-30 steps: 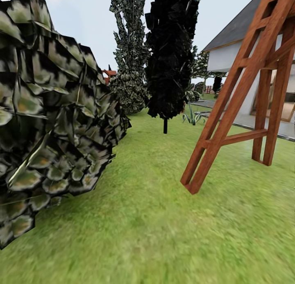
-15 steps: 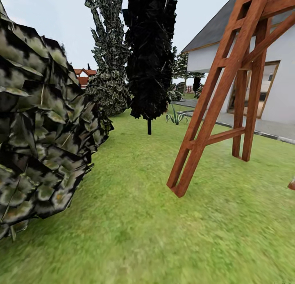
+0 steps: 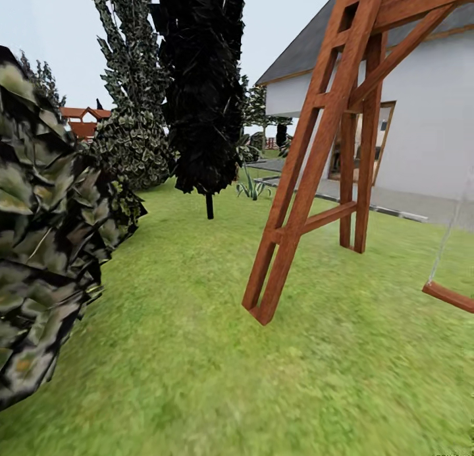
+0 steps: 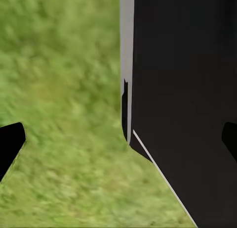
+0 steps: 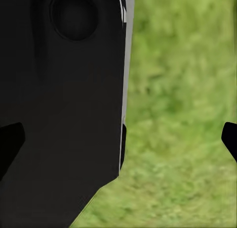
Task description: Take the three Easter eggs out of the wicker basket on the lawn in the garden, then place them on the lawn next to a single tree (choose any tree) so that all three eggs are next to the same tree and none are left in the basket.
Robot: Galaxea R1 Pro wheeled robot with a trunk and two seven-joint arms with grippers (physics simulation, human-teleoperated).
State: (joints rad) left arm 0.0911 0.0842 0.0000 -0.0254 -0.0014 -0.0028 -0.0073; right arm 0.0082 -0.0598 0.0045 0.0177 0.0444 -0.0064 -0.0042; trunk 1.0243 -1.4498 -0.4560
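Head view looks across the lawn [image 3: 197,350] with no basket, eggs or broad-leaved tree to be seen, so I judge the robot is in transit, searching for the wicker basket; where the basket and eggs lie cannot be told from these pictures. The next move calls for driving or turning until the basket comes into sight.

A large mottled bush [image 3: 46,245] crowds the near left, close to the robot's path. To the right a wooden swing frame [image 3: 316,166] plants its foot in the grass, and a swing seat [image 3: 451,296] hangs at the far right edge. Between bush and frame runs an open corridor of grass leading toward the near-black cypress [image 3: 201,87] and a white house [image 3: 421,133] beyond.

Both wrist views look down at grass beside the robot's dark body. The left gripper [image 4: 123,139] and the right gripper [image 5: 123,139] show dark fingertips at opposite picture edges, so the fingers seem spread wide and empty, though little of them shows.
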